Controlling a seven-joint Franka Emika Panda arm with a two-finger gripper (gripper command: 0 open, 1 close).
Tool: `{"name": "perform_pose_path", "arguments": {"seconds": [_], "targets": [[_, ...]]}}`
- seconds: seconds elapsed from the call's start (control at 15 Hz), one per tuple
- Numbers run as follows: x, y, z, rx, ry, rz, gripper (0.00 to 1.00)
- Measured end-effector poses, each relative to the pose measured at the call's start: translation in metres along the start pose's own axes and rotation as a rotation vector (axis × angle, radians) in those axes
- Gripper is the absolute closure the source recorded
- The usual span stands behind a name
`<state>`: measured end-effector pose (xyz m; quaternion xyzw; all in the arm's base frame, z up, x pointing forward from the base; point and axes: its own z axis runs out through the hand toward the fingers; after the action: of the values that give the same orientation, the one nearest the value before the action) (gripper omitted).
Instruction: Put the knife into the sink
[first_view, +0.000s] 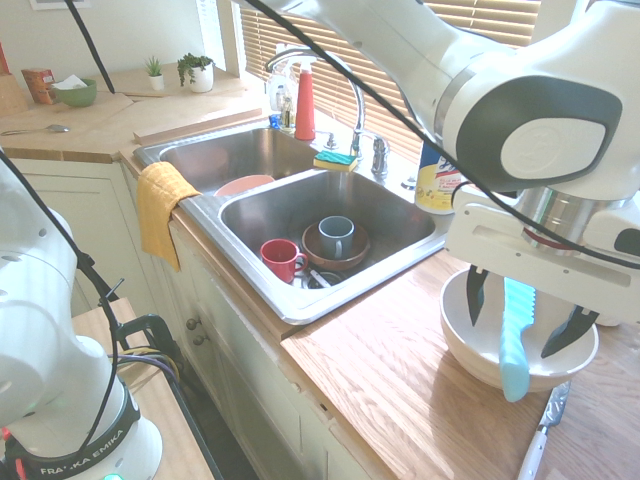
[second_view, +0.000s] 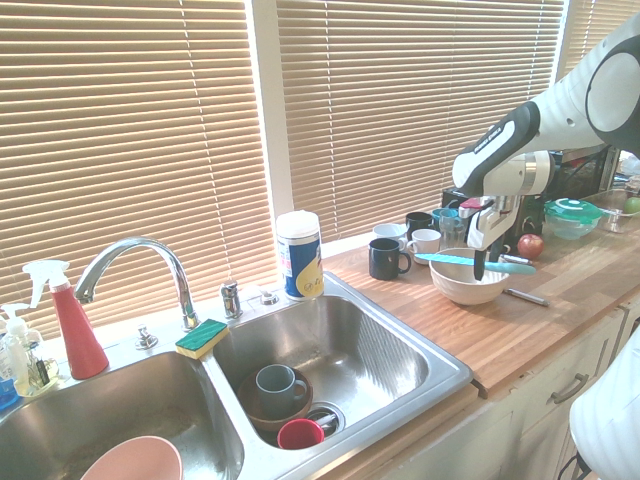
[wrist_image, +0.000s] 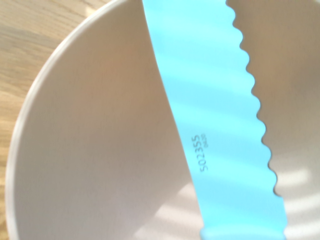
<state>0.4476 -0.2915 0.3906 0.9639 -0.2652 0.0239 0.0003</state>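
The turquoise knife (first_view: 515, 345) (second_view: 462, 259) lies across the rim of a white bowl (first_view: 470, 345) (second_view: 466, 288) on the wooden counter, its serrated blade (wrist_image: 220, 125) spanning the bowl's hollow. My gripper (first_view: 522, 318) (second_view: 480, 262) hangs right over the bowl, open, with one dark finger on each side of the knife and a gap to both. The double-basin steel sink (first_view: 300, 300) (second_view: 440, 370) lies beyond the counter's edge, away from the bowl; its near basin holds a red mug (first_view: 281, 258) and a grey mug (first_view: 336, 235) in a brown bowl.
A silver utensil with a white handle (first_view: 540, 440) (second_view: 525, 296) lies beside the bowl. Mugs (second_view: 388, 260) and a white canister (first_view: 435, 185) (second_view: 298, 255) stand by the window. The arched faucet (second_view: 150, 260), a sponge (first_view: 335, 159) and a yellow towel (first_view: 160, 205) sit at the sink.
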Motion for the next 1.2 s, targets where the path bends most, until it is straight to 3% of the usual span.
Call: {"name": "perform_pose_path", "arguments": {"seconds": [1.2], "targets": [[-0.003, -0.011, 0.001, -0.007, 0.017, -0.018, 1.00]]}}
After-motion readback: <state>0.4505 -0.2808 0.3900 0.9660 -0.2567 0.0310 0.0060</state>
